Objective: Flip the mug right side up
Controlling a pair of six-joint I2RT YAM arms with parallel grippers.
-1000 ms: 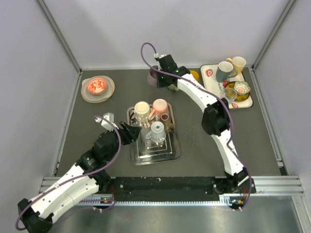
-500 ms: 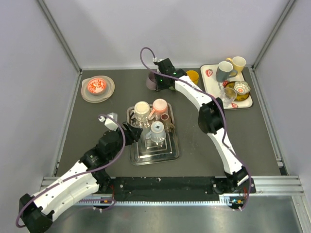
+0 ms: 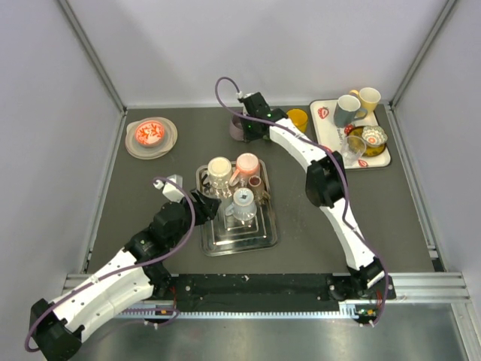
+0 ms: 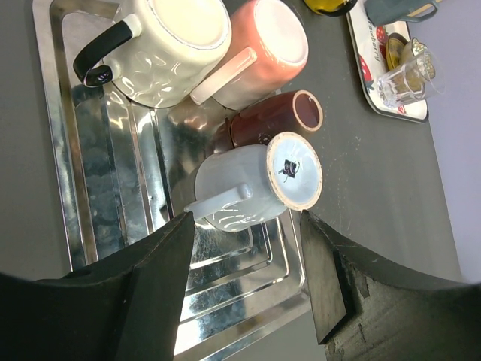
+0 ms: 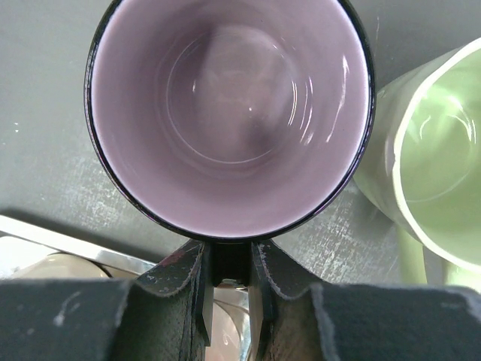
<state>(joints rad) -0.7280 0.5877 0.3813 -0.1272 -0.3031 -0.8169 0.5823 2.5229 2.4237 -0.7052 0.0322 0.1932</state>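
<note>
right fingers [image 5: 194, 289]: closed tight on the dark handle of the purple mug [image 5: 229, 113], one finger on each side of it.
purple mug: straight ahead of the right fingers, right way up, with its mouth open toward the wrist camera. The inside is lilac and the rim dark. Whether its base rests on the desk [image 3: 150, 188] or hangs just above it is hard to tell.
green mug [image 5: 428, 173]: just beside the purple mug, off to the right of the right fingers, mouth up as well.
left fingers [image 4: 169, 256]: spread wide and gripping nothing, poised over the steel tray [image 4: 52, 113].
white mug [image 4: 240, 188]: just beyond the left fingertips and in line with the gap between them. It stands upside down in the tray, handle turned back toward the fingers.
brown cup [image 4: 274, 120]: just past the white mug, also standing in the tray.
cream mug [image 4: 173, 45]: farther ahead of the left fingers at the tray's far end. It has a black handle.
pink mug [image 4: 263, 45]: right beside the cream mug, equally far from the fingers.
</note>
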